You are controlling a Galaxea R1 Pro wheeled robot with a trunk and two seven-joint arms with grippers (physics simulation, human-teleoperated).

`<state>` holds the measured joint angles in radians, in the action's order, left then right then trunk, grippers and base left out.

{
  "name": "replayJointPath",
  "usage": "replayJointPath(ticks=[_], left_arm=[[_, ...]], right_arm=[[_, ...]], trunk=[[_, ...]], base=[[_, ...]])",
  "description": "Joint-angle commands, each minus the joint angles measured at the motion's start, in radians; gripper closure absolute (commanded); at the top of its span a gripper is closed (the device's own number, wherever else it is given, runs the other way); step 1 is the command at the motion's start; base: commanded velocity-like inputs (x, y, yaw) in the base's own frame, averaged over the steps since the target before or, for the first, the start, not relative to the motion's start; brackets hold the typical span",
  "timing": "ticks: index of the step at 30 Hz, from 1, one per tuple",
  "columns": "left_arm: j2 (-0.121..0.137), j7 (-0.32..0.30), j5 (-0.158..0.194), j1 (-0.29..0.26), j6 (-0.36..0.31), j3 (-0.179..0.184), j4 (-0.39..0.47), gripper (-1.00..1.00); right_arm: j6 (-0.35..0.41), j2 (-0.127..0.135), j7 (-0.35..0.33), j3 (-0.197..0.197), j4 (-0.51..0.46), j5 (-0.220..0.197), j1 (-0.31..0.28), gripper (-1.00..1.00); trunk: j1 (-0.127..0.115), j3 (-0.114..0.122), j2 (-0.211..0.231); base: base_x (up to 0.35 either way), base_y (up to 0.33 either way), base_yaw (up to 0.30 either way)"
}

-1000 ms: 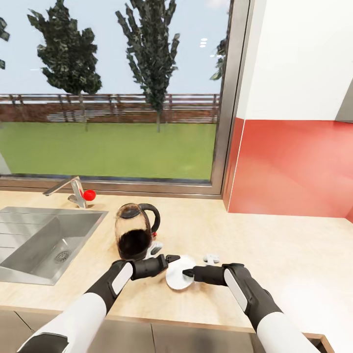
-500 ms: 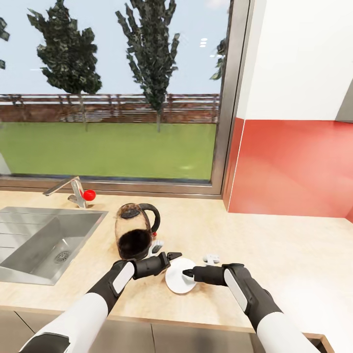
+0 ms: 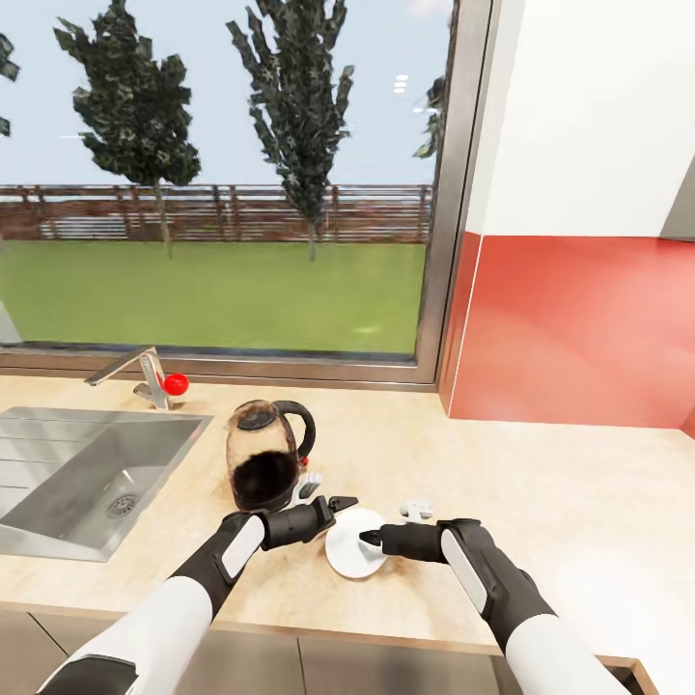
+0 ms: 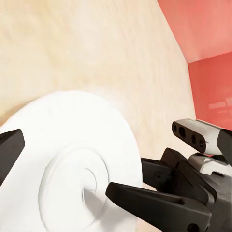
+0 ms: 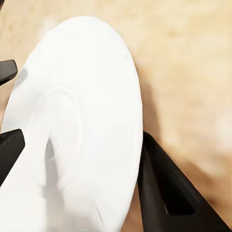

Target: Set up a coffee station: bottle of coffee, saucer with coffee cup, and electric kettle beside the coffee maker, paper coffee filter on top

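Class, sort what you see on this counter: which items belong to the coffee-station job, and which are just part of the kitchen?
Job items:
saucer
electric kettle

Just there:
sink
tap
small red ball

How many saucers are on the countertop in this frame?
1. The saucer lies on the countertop just in front of the kettle, between the left claw and right claw. Others may sit outside the view.
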<state>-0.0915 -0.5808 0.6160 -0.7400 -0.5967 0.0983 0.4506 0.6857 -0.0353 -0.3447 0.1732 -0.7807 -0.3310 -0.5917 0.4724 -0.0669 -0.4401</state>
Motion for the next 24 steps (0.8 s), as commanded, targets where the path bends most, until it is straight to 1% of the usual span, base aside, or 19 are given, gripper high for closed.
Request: replayJointPath(ticks=[1,21,24], left_arm=[[0.000,0.001,0.007,-0.001,-0.006,0.002,0.000,-1.00],[0.001,0.001,0.009,-0.001,-0.007,0.001,0.001,-1.00],[0.005,0.001,0.010,-0.001,-0.008,0.000,0.008,-1.00]], right_arm=[[0.006,0.000,-0.001,0.001,0.000,0.006,0.000,1.00],[0.006,0.002,0.000,0.000,0.000,0.005,0.000,1.00],[0.006,0.002,0.000,0.000,0.000,0.005,0.000,1.00]], trunk=[[0.001,-0.002,-0.002],[0.001,-0.002,-0.002],[0.001,-0.002,-0.002]], base=[[0.000,0.000,0.000],[0.000,0.000,0.000],[0.000,0.000,0.000]])
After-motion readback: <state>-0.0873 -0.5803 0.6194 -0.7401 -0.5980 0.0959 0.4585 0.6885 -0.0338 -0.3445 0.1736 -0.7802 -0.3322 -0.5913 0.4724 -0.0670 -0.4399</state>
